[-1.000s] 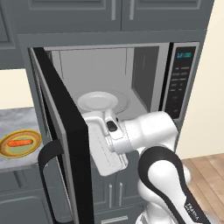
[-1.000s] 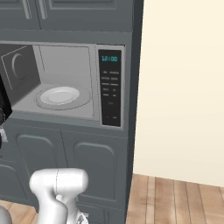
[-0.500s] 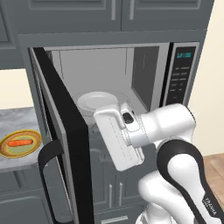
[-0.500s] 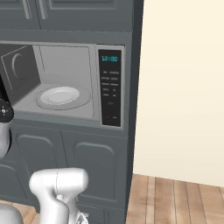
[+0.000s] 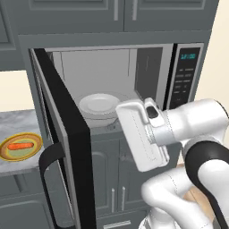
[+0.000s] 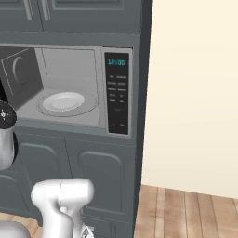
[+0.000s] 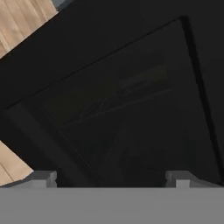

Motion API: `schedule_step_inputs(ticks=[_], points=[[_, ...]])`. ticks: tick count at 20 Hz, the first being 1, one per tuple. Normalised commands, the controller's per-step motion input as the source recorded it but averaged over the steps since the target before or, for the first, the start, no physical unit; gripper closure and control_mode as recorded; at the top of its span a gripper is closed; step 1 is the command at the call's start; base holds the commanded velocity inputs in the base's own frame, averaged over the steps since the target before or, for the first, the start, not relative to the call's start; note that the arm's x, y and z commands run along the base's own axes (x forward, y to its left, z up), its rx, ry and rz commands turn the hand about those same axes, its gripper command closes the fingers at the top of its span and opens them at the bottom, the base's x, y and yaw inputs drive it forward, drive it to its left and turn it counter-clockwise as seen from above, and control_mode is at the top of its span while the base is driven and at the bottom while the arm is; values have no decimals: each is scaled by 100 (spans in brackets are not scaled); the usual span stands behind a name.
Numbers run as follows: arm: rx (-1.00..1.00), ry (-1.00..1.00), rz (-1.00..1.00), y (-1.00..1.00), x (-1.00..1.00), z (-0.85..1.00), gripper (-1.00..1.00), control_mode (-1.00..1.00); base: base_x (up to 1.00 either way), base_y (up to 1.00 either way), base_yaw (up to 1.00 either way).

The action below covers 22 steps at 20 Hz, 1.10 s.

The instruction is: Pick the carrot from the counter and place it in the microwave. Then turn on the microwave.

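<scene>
The carrot point(image 5: 21, 146) lies on a round yellow-rimmed plate point(image 5: 9, 154) on the counter point(image 5: 15, 121) at the far left of the left base view. The microwave point(image 5: 184, 80) stands with its black door point(image 5: 67, 134) swung wide open; a white dish point(image 5: 99, 103) rests on the turntable inside. In the right base view the microwave point(image 6: 117, 93) shows the same white dish point(image 6: 62, 101). My gripper point(image 7: 113, 180) is open, nothing between its fingertips point(image 7: 43, 178), and it faces the dark inner side of the door point(image 7: 122, 109) from close by. The arm's white hand point(image 5: 138, 134) hangs in front of the oven cavity, far right of the carrot.
Dark grey cabinet doors point(image 5: 112, 179) sit below the microwave and upper cabinets point(image 5: 116, 13) above it. The open door stands between the hand and the counter. A cream wall point(image 6: 195, 93) and wooden floor point(image 6: 186, 211) lie to the right.
The hand has drawn back to the right, away from the open door, and the arm's elbow has risen. The door, carrot and plate stay where they were.
</scene>
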Motion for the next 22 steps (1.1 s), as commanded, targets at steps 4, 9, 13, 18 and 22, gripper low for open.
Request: schedule_step_inputs(ticks=[4,9,13,18,22], points=[[10,1,-1,-30,-1,0,-100,-100,0,0,0],[10,2,-3,-28,0,-2,-100,-100,0,0,0],[12,3,-11,-36,-2,-6,-100,-100,0,0,0],[14,11,-26,-42,-3,-14,-100,-100,0,0,0],[13,16,-30,-43,-1,-9,-100,-100,0,0,0]])
